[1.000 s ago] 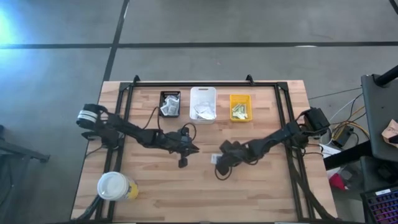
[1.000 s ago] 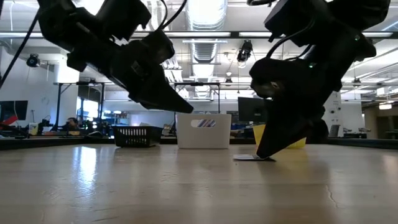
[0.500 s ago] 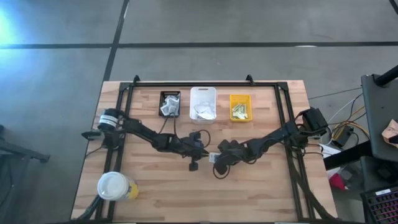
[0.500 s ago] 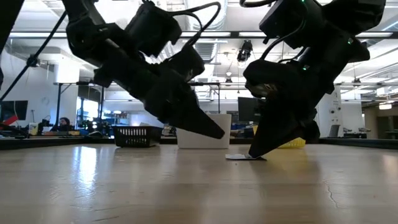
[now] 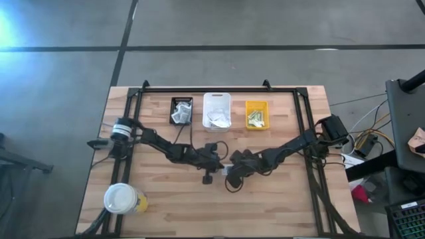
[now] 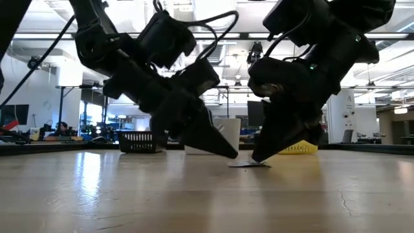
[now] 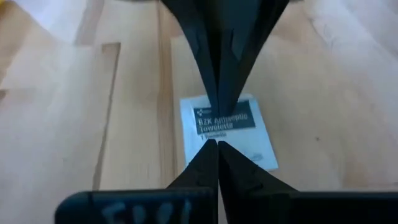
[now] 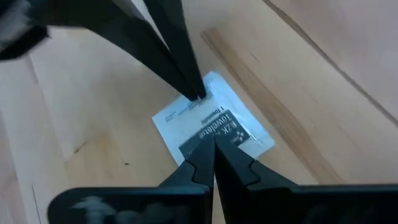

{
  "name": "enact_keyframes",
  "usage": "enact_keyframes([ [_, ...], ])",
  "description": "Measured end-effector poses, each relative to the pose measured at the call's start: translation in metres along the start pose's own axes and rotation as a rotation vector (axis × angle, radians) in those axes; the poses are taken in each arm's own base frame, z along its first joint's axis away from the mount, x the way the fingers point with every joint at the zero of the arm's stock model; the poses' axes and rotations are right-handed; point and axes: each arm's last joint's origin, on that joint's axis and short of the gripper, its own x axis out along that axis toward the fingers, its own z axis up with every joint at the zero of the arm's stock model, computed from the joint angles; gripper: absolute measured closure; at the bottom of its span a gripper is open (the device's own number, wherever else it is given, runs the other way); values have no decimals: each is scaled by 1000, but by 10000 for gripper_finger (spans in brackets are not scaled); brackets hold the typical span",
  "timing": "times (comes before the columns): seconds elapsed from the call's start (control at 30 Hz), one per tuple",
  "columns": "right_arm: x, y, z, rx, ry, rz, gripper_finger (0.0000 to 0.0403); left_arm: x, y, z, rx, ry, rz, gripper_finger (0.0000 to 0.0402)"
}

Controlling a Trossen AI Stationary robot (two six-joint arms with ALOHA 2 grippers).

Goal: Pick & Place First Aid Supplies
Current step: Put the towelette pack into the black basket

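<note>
one white packet flat on the tabletop, mid-table, dark printed patch reading as an antiseptic towelette, well short of the three bins. both arms on it at once: left gripper tips down on one edge, jaws closed to a point; right gripper tips down on the opposite side, jaws closed too. nothing lifted — packet lying flat in the low view (thin sliver under the tips), pinned or nudged rather than gripped, by the look of it.

step in hand, most likely: freeing a flat packet for the pick, one arm steadying, the other working an edge up. next move calls for getting a tip under the paper and a clean pinch without skating it across the wood, then a carry to the far row, probably the black bin, already holding white packets; white bin and yellow bin alongside.

tabletop pale butcher-block planks, black frame rails around. white-lidded cup near the front left corner. beyond, grey floor, a lab with ceiling lights and desks.
</note>
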Motion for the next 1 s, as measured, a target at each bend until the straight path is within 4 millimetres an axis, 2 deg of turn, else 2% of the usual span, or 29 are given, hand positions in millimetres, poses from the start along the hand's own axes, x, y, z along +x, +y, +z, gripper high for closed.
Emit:
enact_keyframes([
  [0.3,-3,9,8,-100,-40,10,394,7,2,-9,-61,28,28,401],
  [0.43,-12,19,16,-202,-14,5,394,6,2,-13,-89,81,33,400],
  [0.57,-26,32,15,-434,101,-30,394,5,2,-15,-123,110,36,401],
  [0.7,-37,44,3,-713,200,-54,394,5,2,-16,-167,114,39,400],
  [0.8,-38,48,-7,-875,229,-52,394,5,2,-16,-179,115,40,401],
  [1.0,-31,57,-18,-1090,200,-73,391,4,2,-21,-187,161,46,401],
])
